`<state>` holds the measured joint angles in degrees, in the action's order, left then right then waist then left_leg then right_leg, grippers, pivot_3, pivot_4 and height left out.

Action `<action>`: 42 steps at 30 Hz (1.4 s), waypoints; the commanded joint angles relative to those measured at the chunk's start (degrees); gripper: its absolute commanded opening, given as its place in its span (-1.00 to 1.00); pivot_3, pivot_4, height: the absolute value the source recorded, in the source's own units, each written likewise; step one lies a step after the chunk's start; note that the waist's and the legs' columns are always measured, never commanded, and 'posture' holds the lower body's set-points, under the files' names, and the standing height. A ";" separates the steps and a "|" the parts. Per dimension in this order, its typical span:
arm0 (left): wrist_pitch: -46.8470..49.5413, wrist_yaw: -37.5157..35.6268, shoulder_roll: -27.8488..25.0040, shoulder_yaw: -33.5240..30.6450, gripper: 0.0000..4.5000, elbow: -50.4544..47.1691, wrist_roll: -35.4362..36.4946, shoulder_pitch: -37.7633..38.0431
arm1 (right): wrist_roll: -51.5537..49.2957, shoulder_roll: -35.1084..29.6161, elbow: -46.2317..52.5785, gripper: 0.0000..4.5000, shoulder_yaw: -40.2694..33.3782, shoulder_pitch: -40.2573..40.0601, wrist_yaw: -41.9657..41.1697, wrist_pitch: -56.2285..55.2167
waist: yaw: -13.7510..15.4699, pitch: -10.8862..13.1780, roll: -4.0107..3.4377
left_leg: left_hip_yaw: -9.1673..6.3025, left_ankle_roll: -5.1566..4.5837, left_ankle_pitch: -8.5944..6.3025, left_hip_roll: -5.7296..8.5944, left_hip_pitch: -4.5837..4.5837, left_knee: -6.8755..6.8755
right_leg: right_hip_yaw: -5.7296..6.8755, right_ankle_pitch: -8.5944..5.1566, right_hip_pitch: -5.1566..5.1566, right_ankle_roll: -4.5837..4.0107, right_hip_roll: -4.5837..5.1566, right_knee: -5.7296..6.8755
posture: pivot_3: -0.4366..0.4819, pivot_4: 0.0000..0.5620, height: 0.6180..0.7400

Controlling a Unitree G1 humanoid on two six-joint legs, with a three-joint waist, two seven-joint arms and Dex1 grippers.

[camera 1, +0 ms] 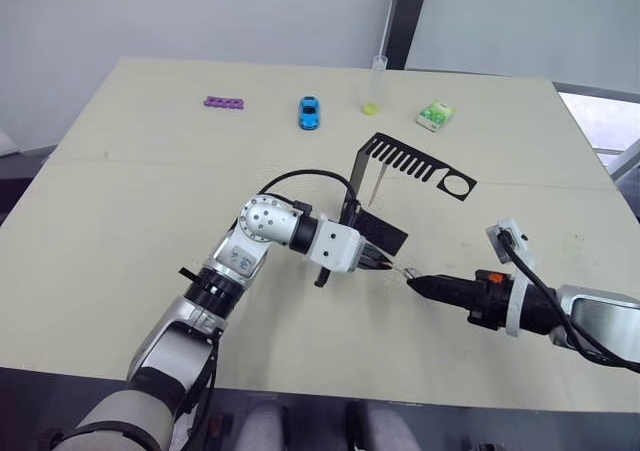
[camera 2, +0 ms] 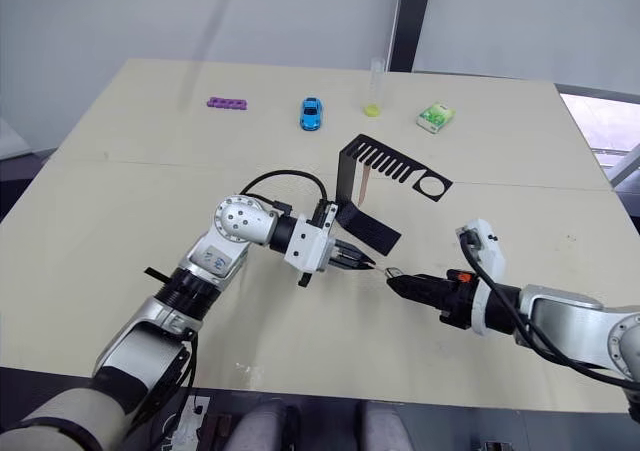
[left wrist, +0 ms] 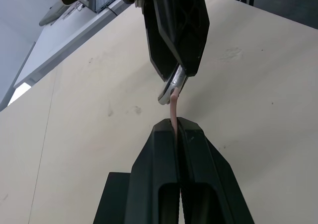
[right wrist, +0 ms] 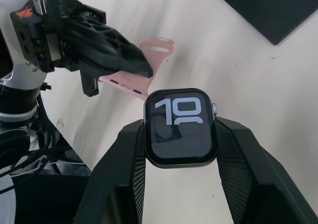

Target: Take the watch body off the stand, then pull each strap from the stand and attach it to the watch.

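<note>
A: Watch body [right wrist: 180, 125] sits clamped between the right gripper [right wrist: 180, 134] fingers, screen up at the wrist camera, digits upright, held above the table [camera 1: 150, 171] in front of the stand [camera 1: 400, 176].

B: And the strap [right wrist: 141, 67]?

A: Left gripper [left wrist: 177, 129] fingers are pressed together on it, pinching it edge-on. Its free end reaches right up to the watch body's upper edge, seemingly touching.

B: Risk here?

A: I'd say misalignment. The strap's long axis runs at a slant from the left gripper toward the case, not square to the slot. Push like that and it could jam or buckle, being so floppy.

B: Anything else?

A: The case could twist in the right gripper's hold. One more strap [camera 1: 373, 185] hangs from the stand's comb.
</note>
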<state>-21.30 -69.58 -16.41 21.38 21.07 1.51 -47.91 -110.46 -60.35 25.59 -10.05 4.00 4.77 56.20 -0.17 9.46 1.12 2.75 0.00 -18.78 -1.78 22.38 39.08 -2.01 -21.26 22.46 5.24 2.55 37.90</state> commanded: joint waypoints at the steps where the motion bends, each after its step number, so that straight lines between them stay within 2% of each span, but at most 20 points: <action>1: -0.57 0.57 0.48 0.38 -1.00 -0.81 -0.35 -0.86 | -2.28 -1.04 1.44 -0.33 -0.92 0.44 -0.10 -0.77 | 0.02 0.00 0.00 | 0.00 0.00 0.00 0.00 0.01 0.00 | 0.00 0.00 0.00 0.00 0.00 -0.01 | -0.05 -0.47 1.00; 42: 1.05 1.52 2.24 1.90 -1.00 -3.02 -0.86 0.05 | -2.19 -0.41 0.38 -0.33 -0.10 0.77 2.46 -1.46 | 0.01 0.00 0.00 | -0.01 -0.01 0.00 0.00 0.01 0.00 | 0.00 0.00 0.00 0.00 0.00 -0.02 | -0.05 -0.47 1.00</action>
<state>-20.02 -68.75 -15.49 22.48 20.62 0.58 -47.67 -110.92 -60.59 24.63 -9.40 3.85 7.10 56.08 -0.16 9.47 1.13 2.75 -0.01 -18.78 -1.79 22.40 39.08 -2.01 -21.26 22.46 5.24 2.55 37.89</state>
